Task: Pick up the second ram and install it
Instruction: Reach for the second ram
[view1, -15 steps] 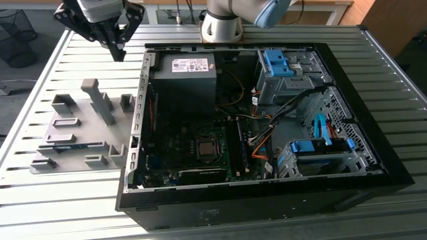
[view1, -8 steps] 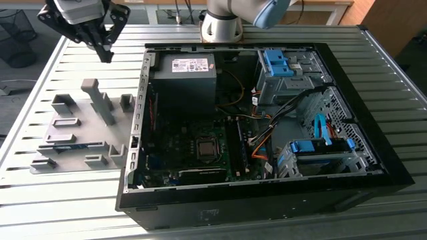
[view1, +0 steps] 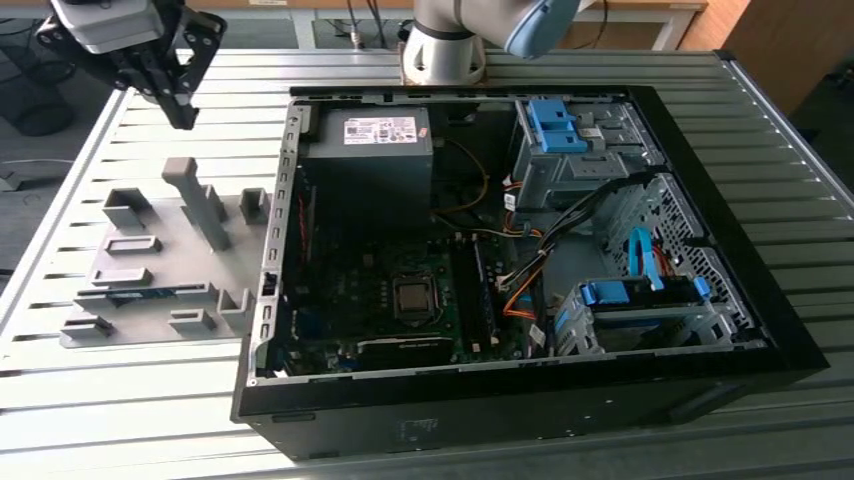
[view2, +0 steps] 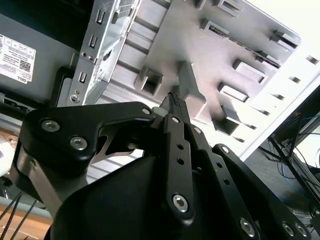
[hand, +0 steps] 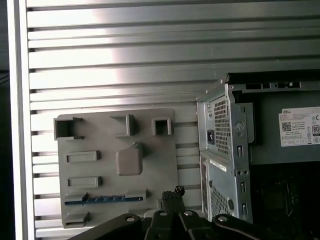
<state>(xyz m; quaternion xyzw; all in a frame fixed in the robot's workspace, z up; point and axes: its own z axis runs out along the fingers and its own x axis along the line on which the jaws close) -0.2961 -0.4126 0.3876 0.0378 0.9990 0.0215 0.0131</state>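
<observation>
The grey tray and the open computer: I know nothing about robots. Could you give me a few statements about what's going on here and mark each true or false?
1. The memory stick lies in a slot of the grey tray. True.
2. The gripper is holding the memory stick. False: it hangs in the air, shut on nothing, apart from the stick.
3. The computer case lies open, with its inside on show. True.
4. The grey tray sits inside the computer case. False: it rests on the slatted table, on the exterior view's left of the case.
</observation>
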